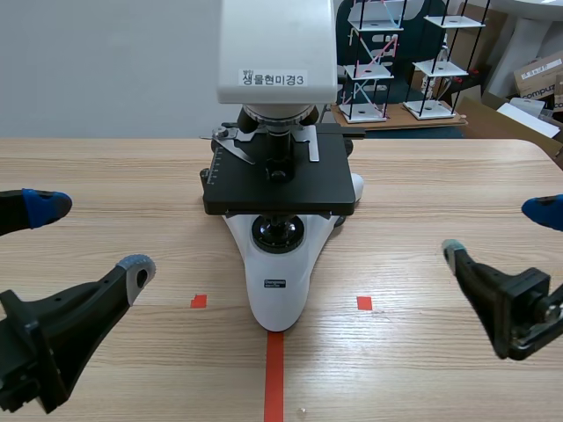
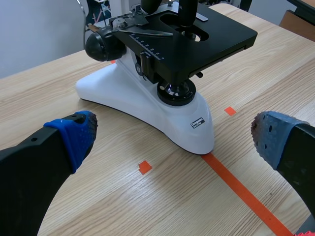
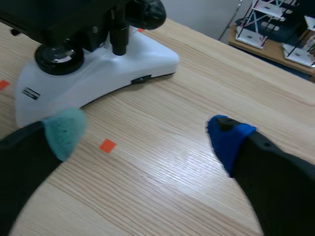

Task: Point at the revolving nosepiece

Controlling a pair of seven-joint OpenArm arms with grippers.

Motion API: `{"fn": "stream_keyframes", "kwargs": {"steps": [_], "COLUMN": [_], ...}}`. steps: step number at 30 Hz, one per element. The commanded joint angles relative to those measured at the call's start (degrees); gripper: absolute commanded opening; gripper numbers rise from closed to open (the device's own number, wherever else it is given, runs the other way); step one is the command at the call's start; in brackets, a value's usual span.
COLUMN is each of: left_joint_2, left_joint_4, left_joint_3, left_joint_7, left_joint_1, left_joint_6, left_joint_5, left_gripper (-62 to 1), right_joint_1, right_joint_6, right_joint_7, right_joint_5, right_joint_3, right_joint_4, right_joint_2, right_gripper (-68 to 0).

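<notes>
Table (image 1: 106, 176): pale wood grain, with orange-red tape marks near the robot's edge.

Microscope (image 1: 278, 290): white body with black fittings, upright at the middle of the table. The narrow end of its foot touches the centre tape line. The white head (image 1: 277, 44) carries a printed label.

Left gripper (image 1: 92, 236): low at the near left, fingers spread wide and holding nothing. Well apart from the microscope.

Right gripper (image 1: 497, 232): low at the near right, fingers likewise spread and holding nothing. Well apart from the microscope.

Stage (image 1: 281, 180): flat black plate over the foot, with a ruler scale and a clip.

Nosepiece (image 1: 277, 116): directly under the head and above the stage, objectives pointing down at the stage opening. Neither gripper is near it.

Knob (image 2: 101, 46): black and round, at the side of the body.

Lamp lens (image 1: 278, 232): round and black-rimmed, set in the foot under the stage.
</notes>
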Motion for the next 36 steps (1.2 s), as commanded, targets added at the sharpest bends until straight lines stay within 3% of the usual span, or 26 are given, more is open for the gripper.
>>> {"fn": "stream_keyframes", "kwargs": {"steps": [1, 4, 5, 10, 14, 19, 25, 29, 36], "left_joint_2": [0.0, 0.0, 0.0, 0.0, 0.0, 0.0, 0.0, 0.0, 0.0], "left_joint_4": [0.6, 0.6, 0.6, 0.6, 0.6, 0.6, 0.6, 0.6, 0.6], "left_joint_3": [0.0, 0.0, 0.0, 0.0, 0.0, 0.0, 0.0, 0.0, 0.0], "left_joint_7": [-0.5, -0.5, -0.6, -0.7, -0.7, -0.7, -0.7, -0.7, -0.7], "left_joint_1": [0.1, 0.1, 0.1, 0.1, 0.1, 0.1, 0.1, 0.1, 0.1], "left_joint_6": [0.0, 0.0, 0.0, 0.0, 0.0, 0.0, 0.0, 0.0, 0.0], "left_joint_5": [-0.4, -0.4, -0.4, -0.4, -0.4, -0.4, -0.4, -0.4, -0.4], "left_gripper": [1.4, 1.4, 1.4, 1.4, 1.4, 1.4, 1.4, 1.4, 1.4], "right_joint_1": [2.4, 5.4, 6.5, 13.4, 19.3, 26.1, 34.1, 39.2, 46.4], "right_joint_6": [-1.7, -2.4, -2.2, 1.2, 7.9, 13.3, 15.6, 21.7, 24.9], "right_joint_7": [0.2, -2.1, -2.3, -2.3, -3.0, -3.6, -3.5, -0.4, 3.3], "right_joint_5": [0.2, 0.2, 0.2, 0.2, 0.2, 1.2, 1.7, 1.7, 1.7], "right_joint_3": [0.5, 0.5, 0.5, 0.5, 0.5, 0.0, -4.9, -8.2, -13.0], "right_joint_4": [0.4, 0.4, 0.4, 0.4, 0.2, -2.3, -10.4, -16.1, -21.4], "right_joint_2": [1.0, 1.6, 2.0, 4.6, 5.9, 5.8, 5.8, 5.8, 5.7], "right_gripper": [-35.2, -65.1, -67.5, -67.3, -67.2, -67.2, -67.2, -67.1, -67.1]}}
